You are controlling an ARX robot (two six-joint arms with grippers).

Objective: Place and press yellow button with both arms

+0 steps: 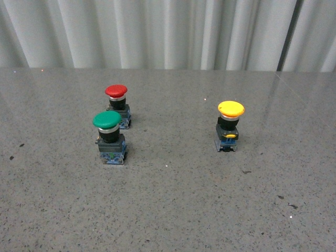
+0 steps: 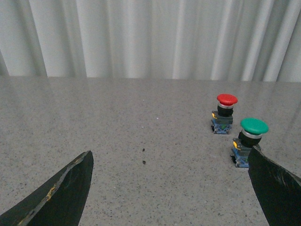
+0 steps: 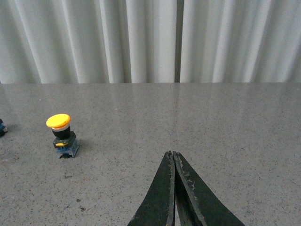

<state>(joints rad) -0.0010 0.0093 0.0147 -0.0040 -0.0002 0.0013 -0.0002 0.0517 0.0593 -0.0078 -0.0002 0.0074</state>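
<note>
The yellow button (image 1: 230, 126) stands upright on the grey speckled table, right of centre in the front view. It also shows in the right wrist view (image 3: 61, 135), far off to one side of my right gripper (image 3: 172, 154), which is shut and empty with its fingers pressed together. My left gripper (image 2: 171, 157) is open and empty, its fingers wide apart above bare table. The yellow button is out of the left wrist view. Neither arm shows in the front view.
A green-capped button (image 1: 109, 136) and a red-capped button (image 1: 117, 104) stand close together at the left. Both show in the left wrist view, the green one (image 2: 249, 141) just beside one finger and the red one (image 2: 224, 113) beyond it. White curtains hang behind the table.
</note>
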